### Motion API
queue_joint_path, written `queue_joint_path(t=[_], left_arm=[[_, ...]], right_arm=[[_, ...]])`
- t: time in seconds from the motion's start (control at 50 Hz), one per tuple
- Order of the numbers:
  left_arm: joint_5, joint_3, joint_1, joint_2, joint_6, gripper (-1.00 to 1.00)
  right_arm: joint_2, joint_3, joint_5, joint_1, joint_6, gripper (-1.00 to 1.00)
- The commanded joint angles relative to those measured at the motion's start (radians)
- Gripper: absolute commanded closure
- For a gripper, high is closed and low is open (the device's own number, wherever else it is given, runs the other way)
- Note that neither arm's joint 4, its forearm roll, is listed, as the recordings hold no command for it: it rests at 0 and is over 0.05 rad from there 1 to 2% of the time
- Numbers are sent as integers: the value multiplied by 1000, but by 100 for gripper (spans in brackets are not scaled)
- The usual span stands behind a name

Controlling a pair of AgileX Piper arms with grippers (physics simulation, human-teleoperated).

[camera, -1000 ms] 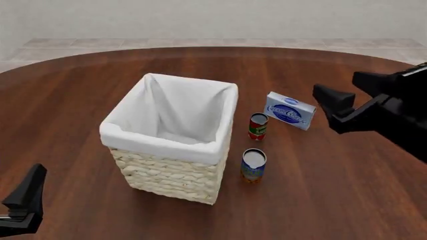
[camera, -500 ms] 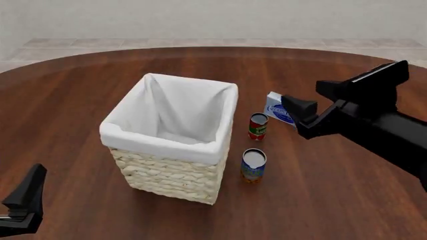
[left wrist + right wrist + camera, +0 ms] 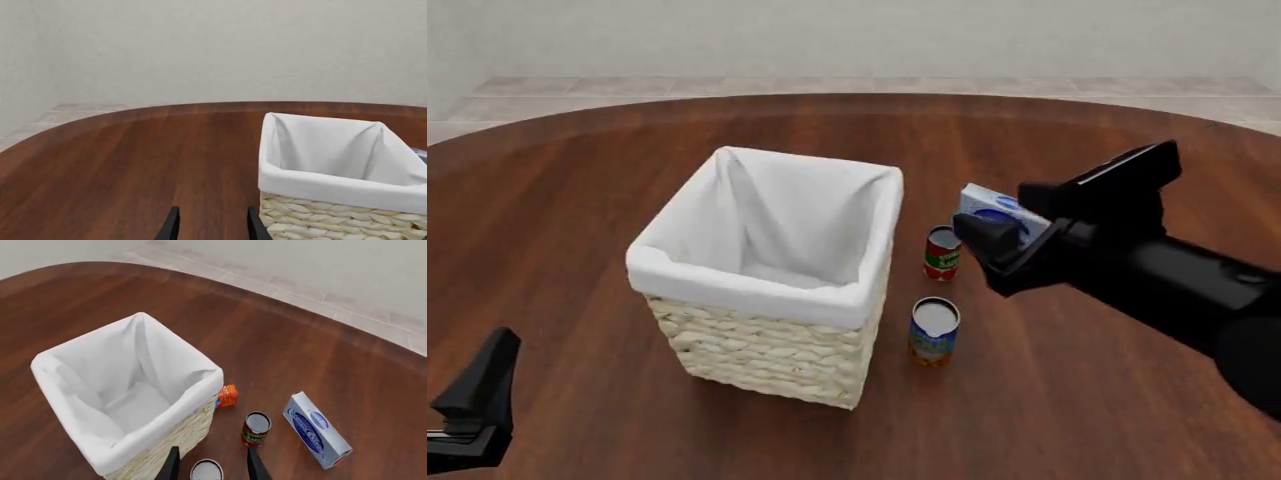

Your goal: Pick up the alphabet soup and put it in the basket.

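The alphabet soup (image 3: 934,331) is a blue and orange can with a pale top, standing upright just right of the basket (image 3: 761,345). The basket is woven wicker with a white lining (image 3: 827,290). My right gripper (image 3: 1001,212) hangs open above and to the right of the soup, well clear of it. In the right wrist view the soup's top (image 3: 206,471) shows between the open fingers (image 3: 253,465), far below, beside the basket (image 3: 170,437). My left gripper (image 3: 487,375) rests open at the near left corner, and the left wrist view shows its fingertips (image 3: 172,227) pointing at bare table, with the basket (image 3: 333,220) off to the right.
A red-and-green can (image 3: 944,252) stands just behind the soup. A blue-and-white box (image 3: 985,203) lies behind that, partly covered by the right gripper. A small orange box (image 3: 227,395) sits against the basket's far side. The round wooden table (image 3: 1121,400) ends at a tiled floor.
The right arm has swung left and lower, from the table's right edge to over the blue-and-white box near the cans. The left arm, cans and basket have not moved.
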Motion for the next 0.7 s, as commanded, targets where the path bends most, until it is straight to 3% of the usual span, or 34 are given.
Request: queue_joint_path(t=[0.02, 0.7], left_arm=[[0, 0, 0, 0, 0, -100], [0, 0, 0, 0, 0, -100]], right_arm=[[38, 14, -23, 18, 14, -100], [93, 71, -85, -3, 10, -100]])
